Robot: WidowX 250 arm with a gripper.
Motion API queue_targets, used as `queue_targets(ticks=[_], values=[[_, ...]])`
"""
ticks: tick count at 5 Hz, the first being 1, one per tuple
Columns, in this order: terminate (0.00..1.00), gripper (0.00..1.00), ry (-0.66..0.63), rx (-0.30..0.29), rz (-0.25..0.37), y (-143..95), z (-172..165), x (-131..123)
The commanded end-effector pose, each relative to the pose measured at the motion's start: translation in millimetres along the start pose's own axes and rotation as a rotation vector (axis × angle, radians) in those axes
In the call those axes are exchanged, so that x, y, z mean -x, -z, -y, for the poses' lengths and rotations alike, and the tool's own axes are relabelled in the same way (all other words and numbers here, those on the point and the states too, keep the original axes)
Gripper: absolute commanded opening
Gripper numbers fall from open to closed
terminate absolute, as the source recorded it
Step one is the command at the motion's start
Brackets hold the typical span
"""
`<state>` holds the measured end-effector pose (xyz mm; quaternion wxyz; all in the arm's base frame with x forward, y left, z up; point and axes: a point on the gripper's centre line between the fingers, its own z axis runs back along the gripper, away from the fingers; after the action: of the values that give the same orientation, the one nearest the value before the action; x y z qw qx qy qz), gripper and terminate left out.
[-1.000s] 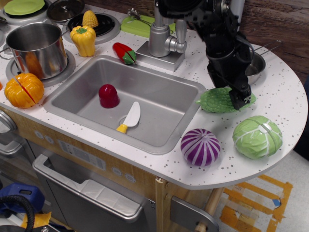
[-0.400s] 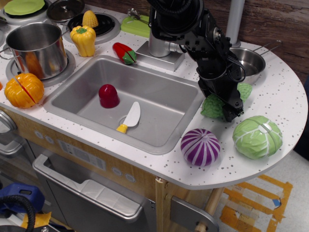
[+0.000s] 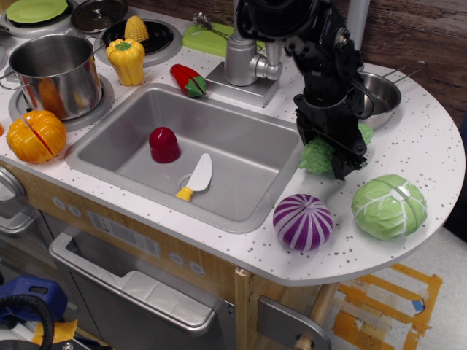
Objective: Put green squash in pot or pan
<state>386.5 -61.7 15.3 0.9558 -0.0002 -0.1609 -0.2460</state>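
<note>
The green squash (image 3: 318, 155) is a bumpy light-green toy. It sits in my gripper (image 3: 336, 152), which is shut on it; one end sticks out left at the sink's right rim and the other end shows right of the fingers. The squash is held low at the counter. The small shiny steel pan (image 3: 379, 90) stands behind the gripper at the back right of the counter, partly hidden by my arm.
Round green cabbage (image 3: 389, 206) and purple striped vegetable (image 3: 303, 222) lie at the front right. The sink (image 3: 241, 138) holds a red piece (image 3: 164, 144) and a toy knife (image 3: 195, 177). The faucet (image 3: 244, 58) and tall steel pot (image 3: 57, 74) stand left.
The gripper closed on the squash, turned it from lying flat to more end-on, and moved it slightly away from the pan.
</note>
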Motion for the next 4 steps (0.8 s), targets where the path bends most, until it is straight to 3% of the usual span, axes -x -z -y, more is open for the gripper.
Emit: queue_targets(ticks=[1, 2, 4], values=[[0.0, 0.0, 0.028, -0.086, -0.019, -70.2, -23.5, -29.6], [0.0, 0.0, 0.003, -0.143, -0.012, -87.2, -40.8, -47.8], [0.0, 0.0, 0.064, -0.18, 0.041, -84.4, -65.8, -93.2]])
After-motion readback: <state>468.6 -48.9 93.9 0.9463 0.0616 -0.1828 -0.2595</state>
